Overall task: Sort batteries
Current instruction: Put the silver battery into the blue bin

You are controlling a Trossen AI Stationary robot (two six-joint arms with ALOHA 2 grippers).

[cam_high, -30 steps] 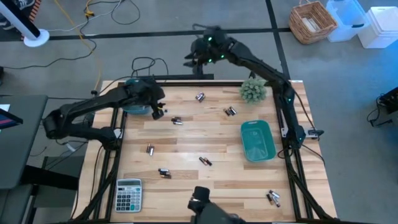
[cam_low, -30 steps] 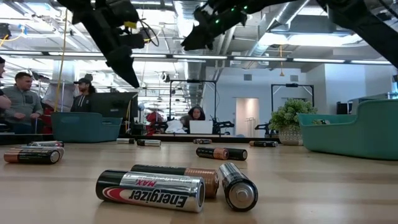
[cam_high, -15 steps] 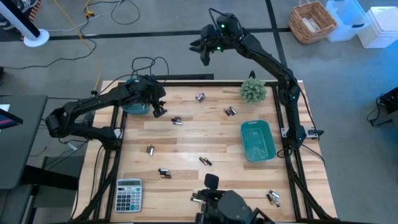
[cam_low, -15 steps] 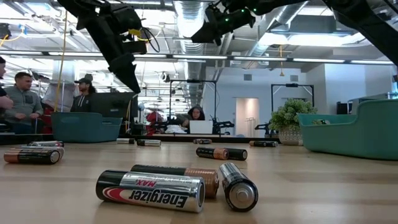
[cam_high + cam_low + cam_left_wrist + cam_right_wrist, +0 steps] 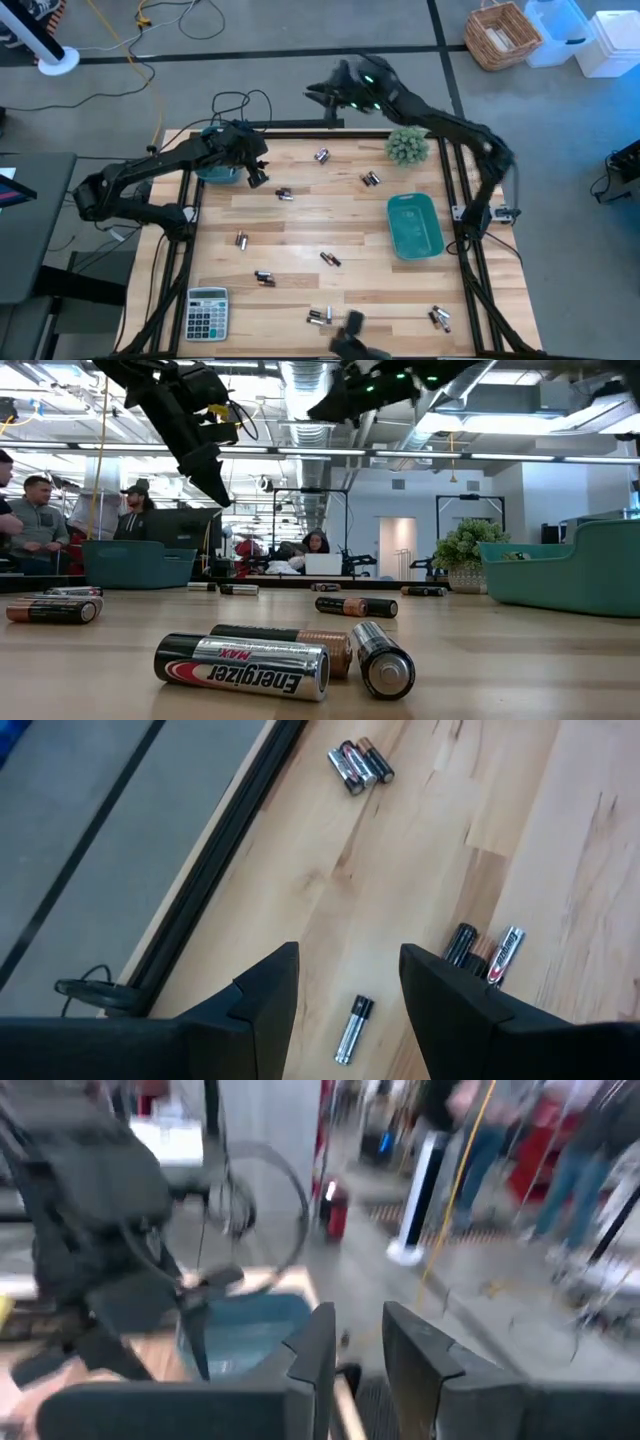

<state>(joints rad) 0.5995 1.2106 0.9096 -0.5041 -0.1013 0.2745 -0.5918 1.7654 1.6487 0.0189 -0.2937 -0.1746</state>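
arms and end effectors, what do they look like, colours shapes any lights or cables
Both arms are dark, nearly black, built of slim jointed links. The left end effector has two broad, matte black fingers with angular, wedge-shaped tips. The right end effector has the same blocky dark fingers. Small green lights glow on the right arm's wrist. A thin dark cable loops near the left arm's wrist.

Batteries [image 5: 284, 194] lie at eight spots on the table, singly or in small clusters; their full number is too small to tell; two teal bins; one calculator [image 5: 207, 313]; one plant [image 5: 406, 145].
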